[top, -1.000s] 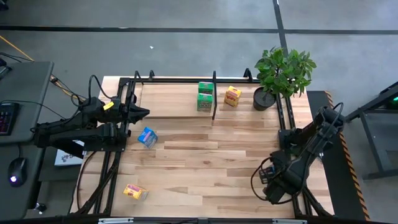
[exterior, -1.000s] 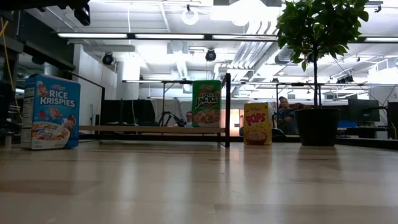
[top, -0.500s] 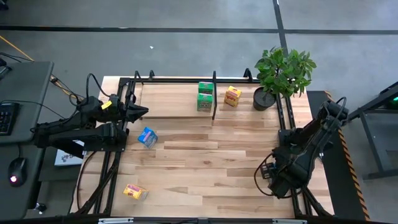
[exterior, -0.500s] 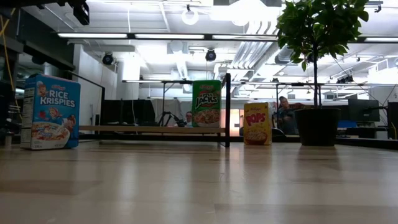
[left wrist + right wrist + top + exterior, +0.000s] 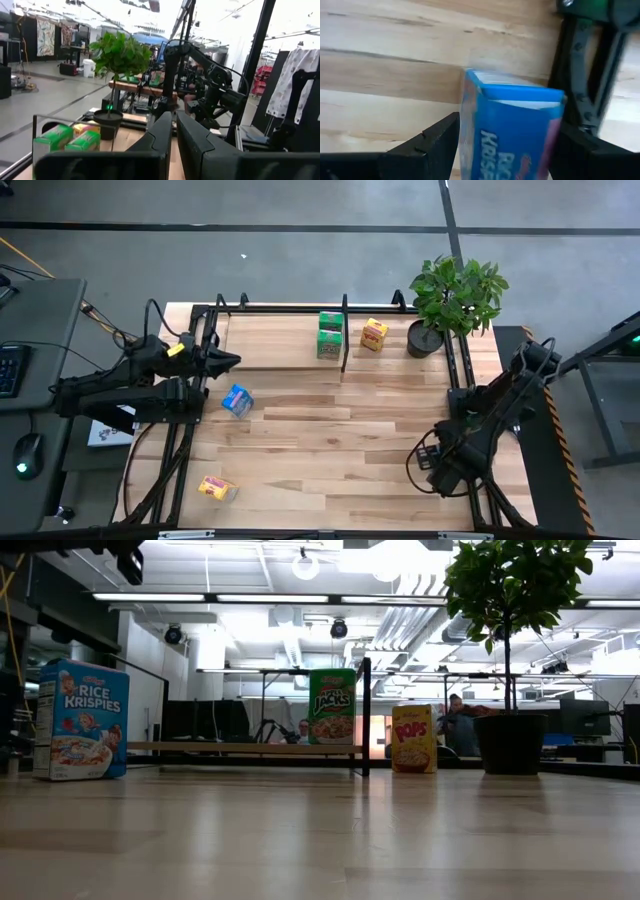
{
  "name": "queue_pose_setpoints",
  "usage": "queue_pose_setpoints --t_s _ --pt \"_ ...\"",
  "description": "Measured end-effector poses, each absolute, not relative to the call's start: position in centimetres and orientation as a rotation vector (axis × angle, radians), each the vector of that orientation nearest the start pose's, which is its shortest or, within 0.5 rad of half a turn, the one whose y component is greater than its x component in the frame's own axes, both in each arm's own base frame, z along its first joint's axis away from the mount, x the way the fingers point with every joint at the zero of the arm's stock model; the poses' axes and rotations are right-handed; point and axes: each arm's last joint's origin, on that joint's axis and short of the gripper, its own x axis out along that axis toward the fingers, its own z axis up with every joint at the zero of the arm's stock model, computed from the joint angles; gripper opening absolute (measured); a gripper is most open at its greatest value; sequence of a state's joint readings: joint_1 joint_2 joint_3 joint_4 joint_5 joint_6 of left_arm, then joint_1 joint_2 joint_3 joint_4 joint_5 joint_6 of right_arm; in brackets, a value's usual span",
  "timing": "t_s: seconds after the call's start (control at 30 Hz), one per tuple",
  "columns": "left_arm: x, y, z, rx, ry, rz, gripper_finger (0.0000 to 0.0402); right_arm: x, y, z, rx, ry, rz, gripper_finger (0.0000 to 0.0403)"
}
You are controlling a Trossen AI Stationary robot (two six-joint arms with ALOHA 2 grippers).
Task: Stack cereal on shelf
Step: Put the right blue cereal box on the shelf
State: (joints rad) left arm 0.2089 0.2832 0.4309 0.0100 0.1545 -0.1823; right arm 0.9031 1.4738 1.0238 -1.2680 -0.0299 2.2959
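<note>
1. Shelf (image 5: 280, 340): light board in black bars along the table's far edge, with an upright black frame at its right end.
2. On the table, plant side of the frame: one yellow box (image 5: 374, 334), upright.
3. On the shelf, other side, right against the frame: two green boxes (image 5: 330, 334), touching each other. The low view shows one green face (image 5: 332, 706), so they line up front to back there.
4. Rest of the shelf board holds nothing else that shows.
5. Potted plant (image 5: 455, 298) stands past the shelf's end, just beside the yellow box.
6. Left claw (image 5: 232, 361): clenched, empty, fingers pressed together in the wrist view (image 5: 172, 137). It hovers over the shelf's near edge at its left end.
7. From the left claw: a blue box (image 5: 237, 400) is near, on the table toward the front edge, off the shelf. Second yellow box (image 5: 217, 488) is well apart, at the front left of the table. Green boxes are well ahead of the fingertips, along the shelf.
8. Right claw (image 5: 437, 463): low at the table's front right, fingers spread wide either side of a second blue box (image 5: 512, 130). The box sits between the fingers; contact on both sides is not clear, so I cannot tell if it is gripped or just straddled.
9. The shelf is well apart from the right claw, across the table.
</note>
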Motion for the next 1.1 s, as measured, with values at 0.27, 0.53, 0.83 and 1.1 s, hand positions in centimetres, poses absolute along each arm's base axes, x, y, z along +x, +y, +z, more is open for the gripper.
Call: queue_pose_setpoints --t_s 0.27,0.53,0.83,1.1 --pt "9.4 1.5 28.6 -0.171 -0.144 0.041 0.0019 13.9 17.7 20.7 0.940 1.315 -1.178 0.0245" --pt "9.4 1.6 28.6 -0.174 -0.145 0.048 0.0019 13.9 17.8 21.2 0.943 1.337 -1.150 0.0192" --pt "9.4 1.6 28.6 -0.174 -0.143 0.049 0.0019 13.6 17.1 22.8 0.991 1.281 -1.027 0.0121" --pt "9.4 1.6 28.6 -0.165 -0.144 0.050 0.0019 14.9 16.0 26.3 0.922 0.799 -0.589 0.0123"
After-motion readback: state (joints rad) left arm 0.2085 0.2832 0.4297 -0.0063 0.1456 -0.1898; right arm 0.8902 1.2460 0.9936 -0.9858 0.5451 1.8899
